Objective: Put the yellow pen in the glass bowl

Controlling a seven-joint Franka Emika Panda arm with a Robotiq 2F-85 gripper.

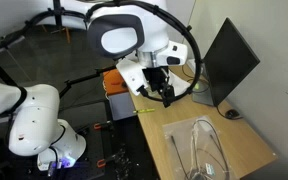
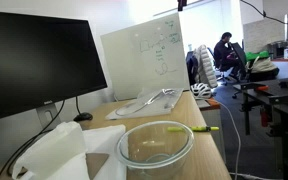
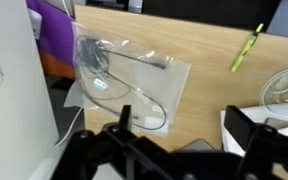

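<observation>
Plainly the gripper (image 3: pixel 179 135) hung wide open and empty above the table (image 3: pixel 209 65), well apart from the yellow pen (image 3: pixel 246 48) lying near the glass bowl (image 3: pixel 284 90), so a slightly misaligned pinch could roll or flick that thin stick away.

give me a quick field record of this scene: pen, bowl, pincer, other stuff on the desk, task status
yellow pen: lying on the wooden desk, outside the bowl
glass bowl: on the desk beside the pen, no pen in it
pincer: open, holding nothing, above the desk and apart from the pen
clear plastic bag: flat on the desk, a cable inside
monitor: screen dark, standing on the desk
task status: pen not yet grasped
</observation>
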